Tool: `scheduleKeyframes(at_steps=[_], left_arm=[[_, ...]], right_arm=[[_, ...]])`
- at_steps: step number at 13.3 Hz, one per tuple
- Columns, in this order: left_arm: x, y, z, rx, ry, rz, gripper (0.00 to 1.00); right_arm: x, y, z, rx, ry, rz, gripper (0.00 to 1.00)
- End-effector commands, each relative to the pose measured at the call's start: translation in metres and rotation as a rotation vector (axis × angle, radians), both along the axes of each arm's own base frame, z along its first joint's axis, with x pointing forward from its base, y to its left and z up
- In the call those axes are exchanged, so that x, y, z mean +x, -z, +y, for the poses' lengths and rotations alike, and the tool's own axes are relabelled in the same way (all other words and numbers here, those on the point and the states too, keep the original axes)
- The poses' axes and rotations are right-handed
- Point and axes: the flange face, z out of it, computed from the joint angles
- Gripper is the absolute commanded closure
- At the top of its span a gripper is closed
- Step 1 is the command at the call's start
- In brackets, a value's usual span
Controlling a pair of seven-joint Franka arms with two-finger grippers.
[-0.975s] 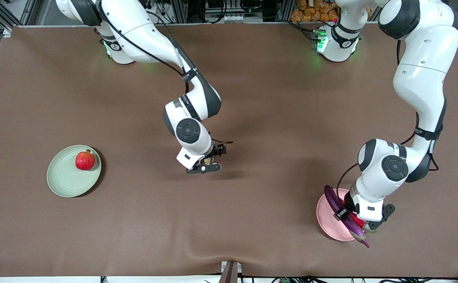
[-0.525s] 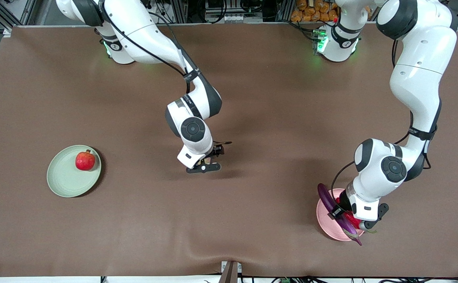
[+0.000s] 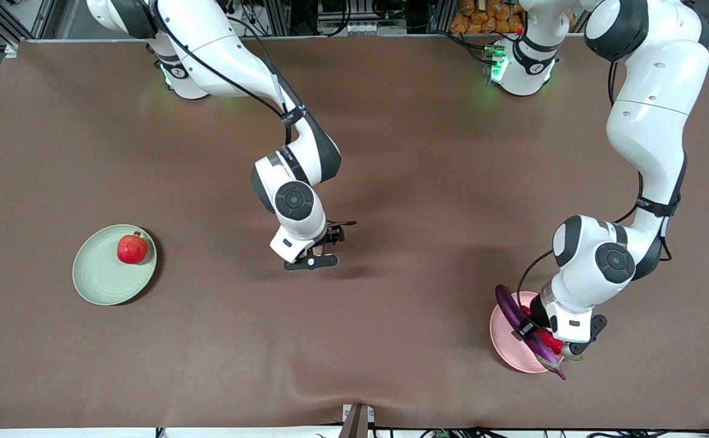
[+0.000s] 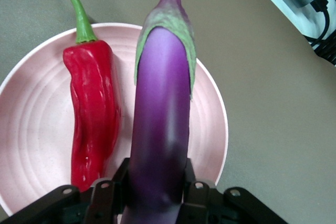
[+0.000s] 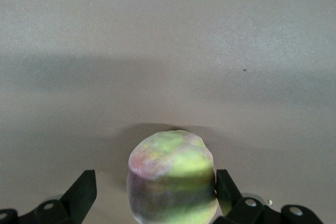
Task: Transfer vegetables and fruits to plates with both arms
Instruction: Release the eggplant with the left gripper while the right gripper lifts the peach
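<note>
The purple eggplant (image 4: 160, 129) lies across the pink plate (image 4: 31, 129) beside the red chili pepper (image 4: 94, 114). My left gripper (image 4: 155, 182) is around the eggplant's middle, easing open, low over that plate (image 3: 506, 350). In the front view the eggplant (image 3: 511, 309) sticks out past the plate's rim. My right gripper (image 5: 153, 187) stands open around the pale peach-like fruit (image 5: 170, 177) on the cloth at mid-table, one finger against it, the other apart. The red fruit (image 3: 132, 249) rests on the green plate (image 3: 102, 277).
The brown cloth covers the whole table. In the front view the right gripper (image 3: 313, 257) and its wrist hide the peach-like fruit. The green plate lies toward the right arm's end, the pink plate toward the left arm's end, near the front edge.
My left gripper swung the eggplant slightly toward the right arm's end over the pink plate, then partly back. My right gripper shifted only slightly and stays open.
</note>
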Motion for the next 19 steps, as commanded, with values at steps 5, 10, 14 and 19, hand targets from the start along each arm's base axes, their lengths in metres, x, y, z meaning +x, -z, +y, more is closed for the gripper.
scheduleKeyframes(at_steps=[5, 10, 14, 19], left_arm=[[0.003, -0.004, 0.004, -0.039, -0.021, 0.001, 0.00], [0.005, -0.027, 0.002, -0.038, -0.018, -0.023, 0.00], [-0.013, -0.112, -0.015, 0.022, 0.028, 0.072, 0.00], [-0.053, -0.222, -0.034, 0.115, 0.082, 0.133, 0.00]], right_arm=[[-0.010, 0.021, -0.008, -0.086, -0.034, -0.004, 0.00], [-0.005, 0.024, -0.017, -0.109, -0.039, -0.009, 0.52], [0.021, -0.004, -0.051, -0.095, 0.006, -0.018, 0.65], [0.081, -0.062, -0.194, -0.068, -0.042, 0.037, 0.64]])
